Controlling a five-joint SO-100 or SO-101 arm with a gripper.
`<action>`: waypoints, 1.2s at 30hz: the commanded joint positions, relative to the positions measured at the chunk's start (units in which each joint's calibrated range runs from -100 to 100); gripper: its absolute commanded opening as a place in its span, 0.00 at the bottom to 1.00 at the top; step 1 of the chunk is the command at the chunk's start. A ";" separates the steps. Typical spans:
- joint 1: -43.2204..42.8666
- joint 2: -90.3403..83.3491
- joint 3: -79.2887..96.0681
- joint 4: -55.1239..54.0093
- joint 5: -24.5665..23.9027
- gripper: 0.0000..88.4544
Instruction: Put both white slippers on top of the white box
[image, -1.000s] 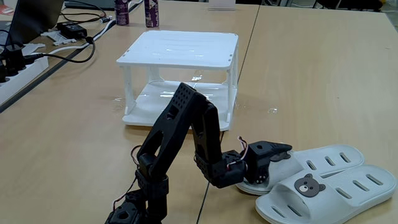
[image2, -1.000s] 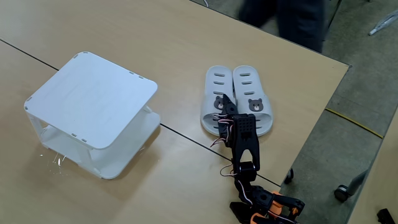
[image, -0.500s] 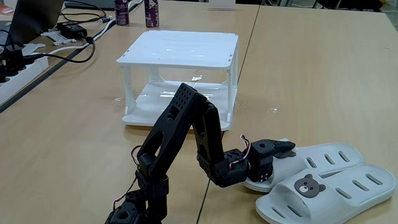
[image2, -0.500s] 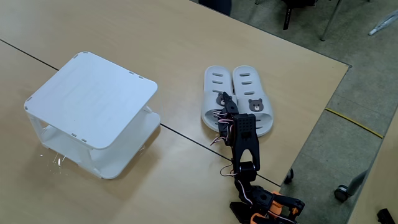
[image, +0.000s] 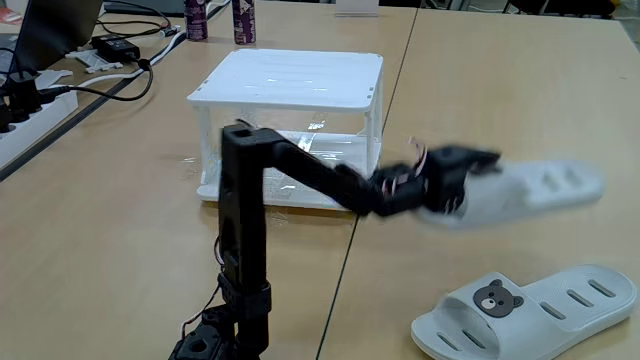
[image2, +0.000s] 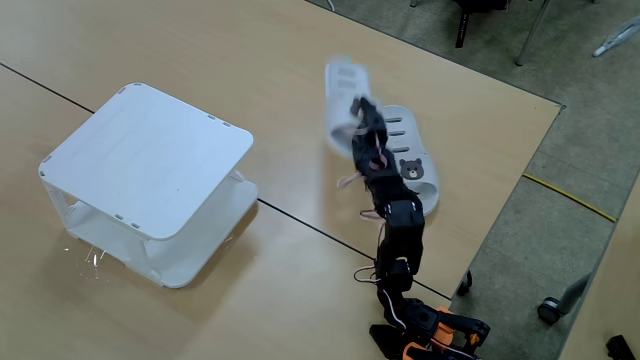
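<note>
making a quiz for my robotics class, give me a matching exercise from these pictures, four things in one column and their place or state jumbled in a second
Things:
1. off-white rubber slipper in the pincer
2. off-white rubber slipper with the bear badge
3. white plastic two-tier rack
4. black two-finger pincer

Places or states:
A. lying flat on the wooden table
B. shut on a slipper's toe end
C. top bare, nothing set on it
D. lifted clear of the table, blurred

Pairs: 1-D, 2-A, 3-C, 4-B
</note>
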 joint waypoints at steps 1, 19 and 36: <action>0.66 -18.47 -18.20 15.87 0.42 0.01; -21.37 -29.83 -30.91 38.82 0.42 0.01; -59.70 -27.22 -31.28 38.65 0.42 0.01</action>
